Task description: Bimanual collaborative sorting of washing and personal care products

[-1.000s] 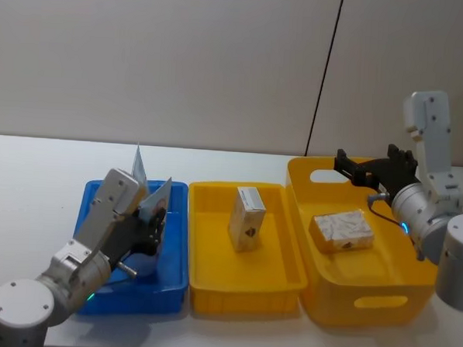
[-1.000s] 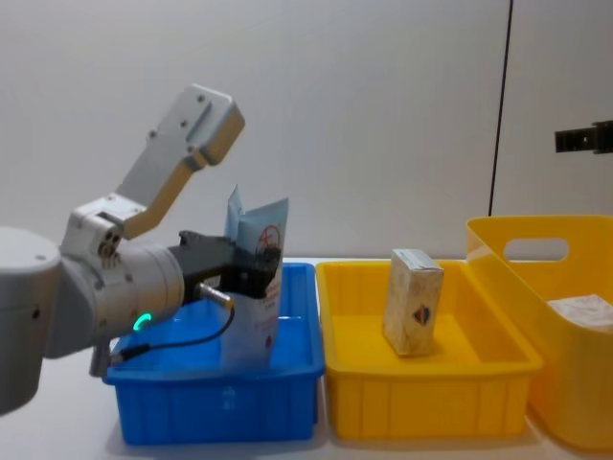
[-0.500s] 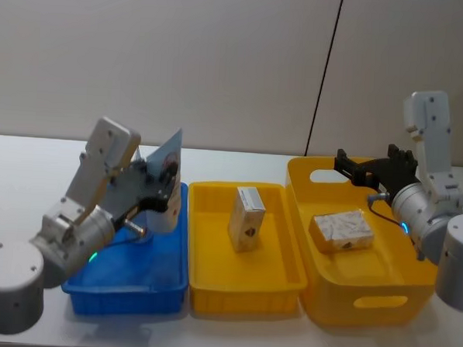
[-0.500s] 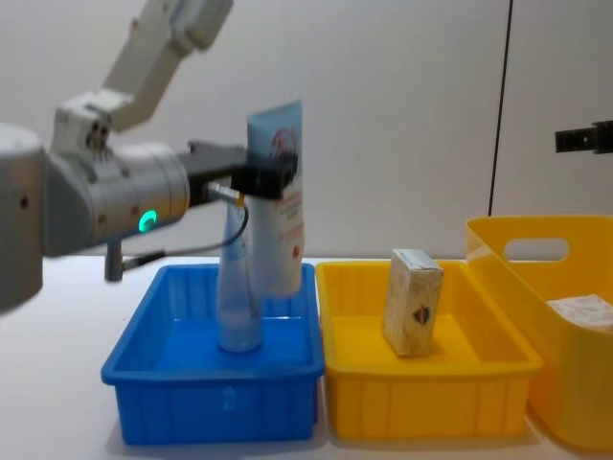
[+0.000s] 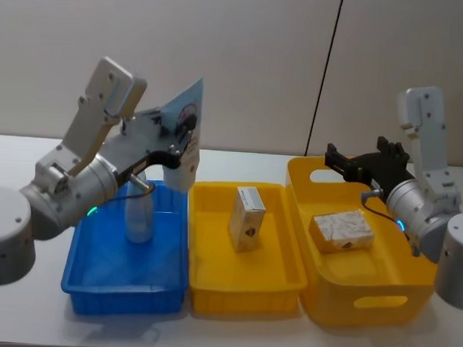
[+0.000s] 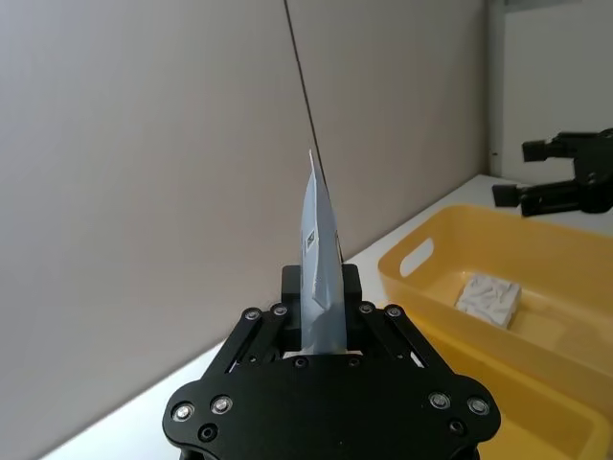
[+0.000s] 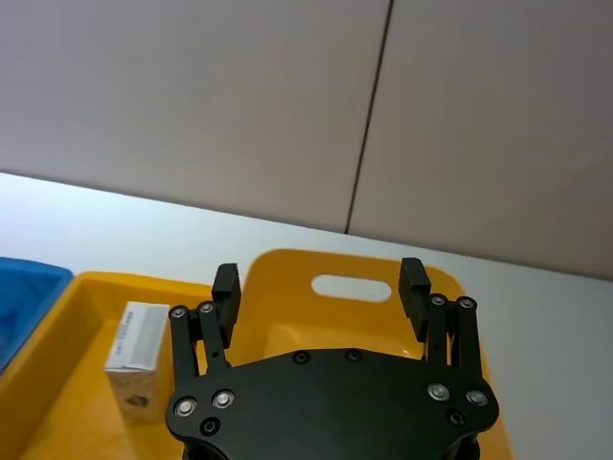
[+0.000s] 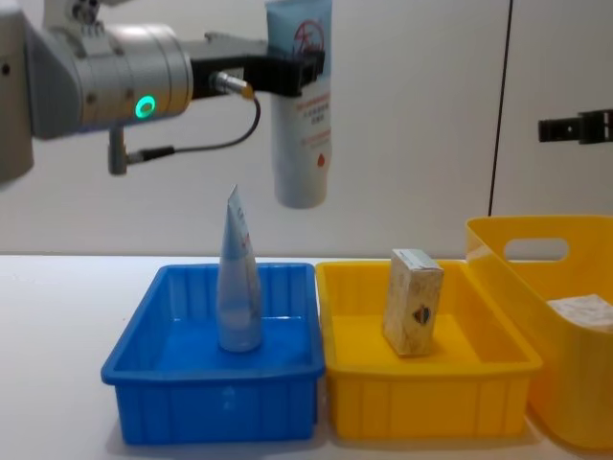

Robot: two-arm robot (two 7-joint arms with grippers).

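Pale tube (image 8: 302,153) in left end effector (image 8: 301,71) — higher

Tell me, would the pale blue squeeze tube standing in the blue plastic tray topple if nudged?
Probably: the pale blue squeeze tube stands upright on its small round end in the blue plastic tray, unsupported. Its crimped top suggests soft walls that dent. The twin tube held by the left gripper hangs straight, so hardly floppy.

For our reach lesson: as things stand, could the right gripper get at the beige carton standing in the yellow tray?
Probably yes. The open right gripper hovers over the basket next to the yellow tray; the carton stands alone, nothing above it. The left gripper holds its tube farther left.
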